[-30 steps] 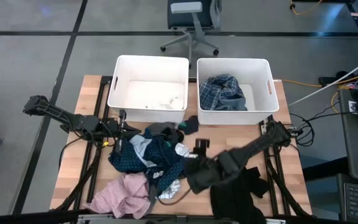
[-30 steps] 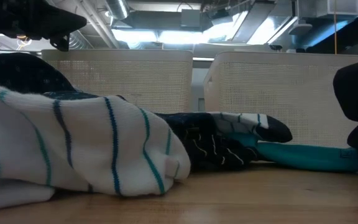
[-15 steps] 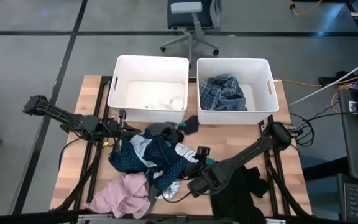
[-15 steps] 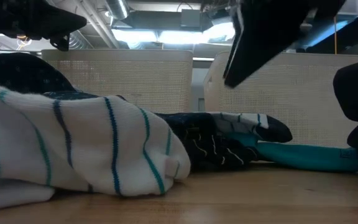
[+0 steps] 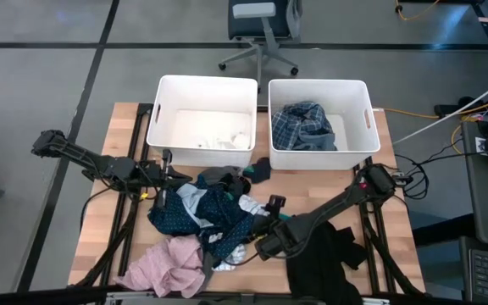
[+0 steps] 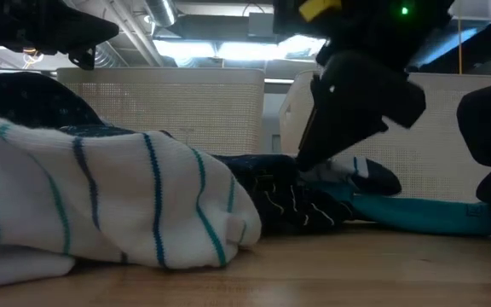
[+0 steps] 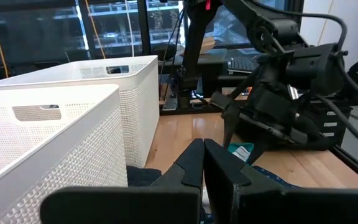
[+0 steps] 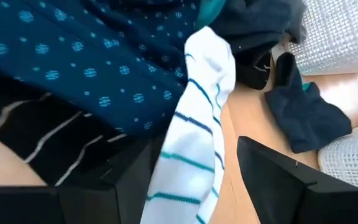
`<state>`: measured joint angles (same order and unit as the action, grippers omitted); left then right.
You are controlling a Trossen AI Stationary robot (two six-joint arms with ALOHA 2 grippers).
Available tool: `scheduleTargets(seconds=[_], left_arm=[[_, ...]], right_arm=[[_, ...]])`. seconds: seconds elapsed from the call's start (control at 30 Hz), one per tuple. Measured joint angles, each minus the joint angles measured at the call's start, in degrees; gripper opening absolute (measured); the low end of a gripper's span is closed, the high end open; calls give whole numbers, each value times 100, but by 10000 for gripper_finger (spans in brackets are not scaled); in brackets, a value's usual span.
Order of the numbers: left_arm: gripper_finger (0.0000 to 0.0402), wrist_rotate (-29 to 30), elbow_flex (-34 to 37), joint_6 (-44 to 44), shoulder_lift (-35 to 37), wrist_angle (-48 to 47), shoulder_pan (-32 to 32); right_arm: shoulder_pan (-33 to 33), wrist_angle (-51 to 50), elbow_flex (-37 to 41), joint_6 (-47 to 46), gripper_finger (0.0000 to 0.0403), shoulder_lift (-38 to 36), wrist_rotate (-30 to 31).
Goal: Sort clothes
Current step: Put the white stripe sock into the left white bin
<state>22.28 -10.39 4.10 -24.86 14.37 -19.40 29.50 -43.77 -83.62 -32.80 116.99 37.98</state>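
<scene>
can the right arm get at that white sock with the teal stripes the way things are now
Probably yes. The right claw is open, its fingers on either side of the white striped sock, which lies on top of the dotted navy garment with nothing covering it. The left claw is shut, waiting off by the tubs.

**Grey workshop floor, glass partitions, bright ceiling lights**

A grey floor (image 5: pixel 41 76) crossed by dark seams surrounds the wooden table (image 5: pixel 125 119). An office chair (image 5: pixel 261 30) on a star base stands beyond the table's far edge. Yellow cables (image 5: pixel 447 110) trail across the floor at the right. From table height, exposed ducts and glowing ceiling lights (image 6: pixel 228 47) show overhead. Glass partitions (image 7: pixel 114 28) with dark frames line the room
</scene>
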Motion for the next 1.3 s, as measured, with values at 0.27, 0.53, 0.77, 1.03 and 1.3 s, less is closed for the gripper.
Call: scheduleTargets(seconds=[0.27, 0.53, 0.77, 1.03, 1.3], left_arm=[[1, 0, 0, 70, 0, 0, -2], [1, 0, 0, 68, 0, 0, -2], [1, 0, 0, 63, 0, 0, 0], [1, 0, 0, 61, 0, 0, 0], [1, 0, 0, 61, 0, 0, 0]], right_arm=[[-104, 32, 200, -159, 201, 0, -2], [-118, 14, 200, -146, 61, 0, 7], [-114, -29, 200, -81, 22, -17, 2], [-108, -640, -192, -25, 7, -497, 251], [-161, -1091, -1043, 486, 9, -987, 712]])
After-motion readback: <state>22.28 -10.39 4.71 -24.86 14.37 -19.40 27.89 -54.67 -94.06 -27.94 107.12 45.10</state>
